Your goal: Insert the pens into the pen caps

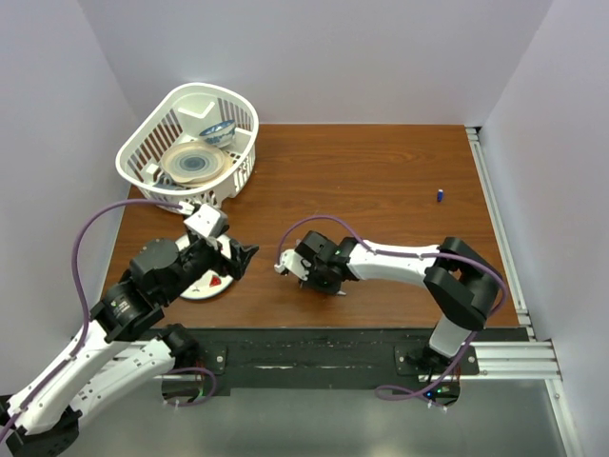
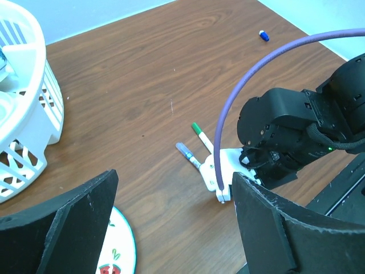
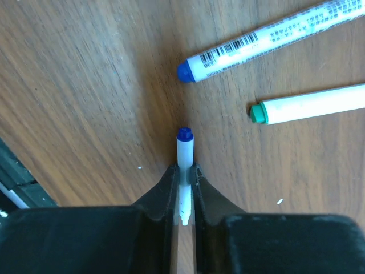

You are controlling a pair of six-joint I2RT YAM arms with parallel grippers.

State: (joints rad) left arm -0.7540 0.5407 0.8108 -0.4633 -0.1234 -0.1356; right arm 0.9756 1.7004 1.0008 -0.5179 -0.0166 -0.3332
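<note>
Now the right end effector (image 3: 183, 174) pinches a blue-tipped pen (image 3: 183, 149) and the left end effector (image 2: 174, 194) gapes wide

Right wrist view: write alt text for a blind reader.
Two black fingers pinch a thin blue-ended white pen over a wooden table. Two more pens lie beyond: a barcoded blue-ended pen and a green-ended pen.

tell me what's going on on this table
The right gripper is shut on a thin white pen with a blue end, low over the table. Two more lie beside it: a blue-ended pen and a green-ended pen. The left gripper is open and empty above a plate. A blue cap sits far off near the table's right edge, untouched.
</note>
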